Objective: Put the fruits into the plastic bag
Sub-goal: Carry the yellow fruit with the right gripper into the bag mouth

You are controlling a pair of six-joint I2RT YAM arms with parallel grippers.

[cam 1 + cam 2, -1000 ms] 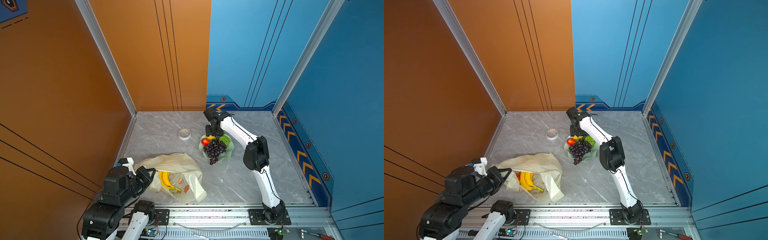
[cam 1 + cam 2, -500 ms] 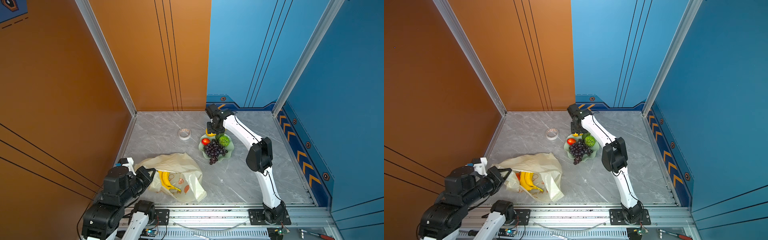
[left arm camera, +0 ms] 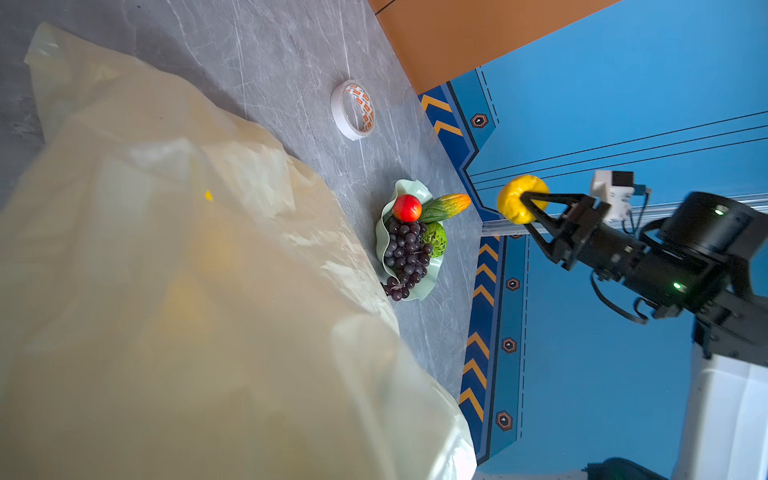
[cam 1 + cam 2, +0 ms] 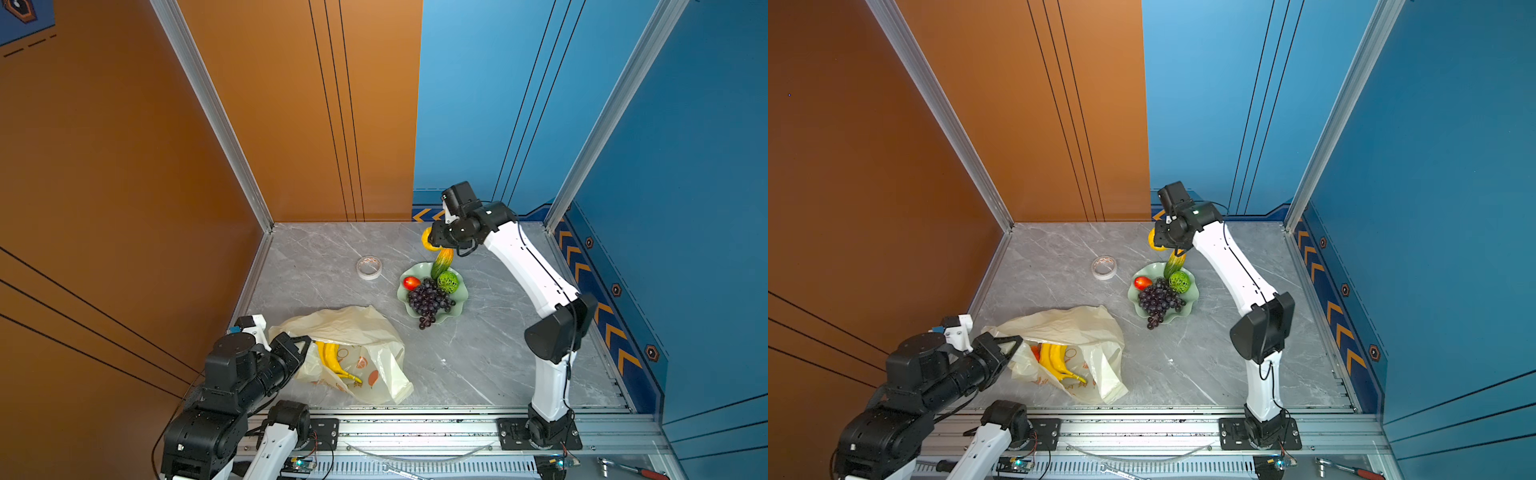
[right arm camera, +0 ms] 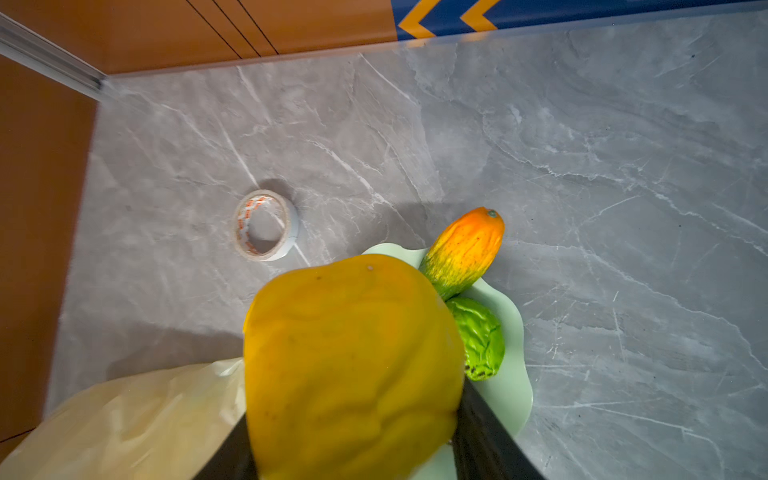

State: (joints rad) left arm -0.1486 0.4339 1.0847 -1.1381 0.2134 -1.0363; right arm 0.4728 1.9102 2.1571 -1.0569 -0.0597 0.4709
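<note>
Right gripper clamped on yellow round fruit, left gripper pinched shut on plastic bag

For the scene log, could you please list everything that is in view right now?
plastic bag: one, cream with orange prints, table's front left
banana bunch: one, yellow, inside bag
yellow round fruit: one, yellow, held in the air
oblong fruit: one, green to orange, leaning on dish's far rim
patterned ball: one, green, in dish
red fruit: one, red, in dish
grapes: one bunch, dark purple, spilling over dish's near rim
dish: one, pale green, mid-table
tape roll: one, whitish, left of dish
table: one, grey marble
left pincer: black, shut on plastic bag
right pincer: black, shut on yellow round fruit
</note>
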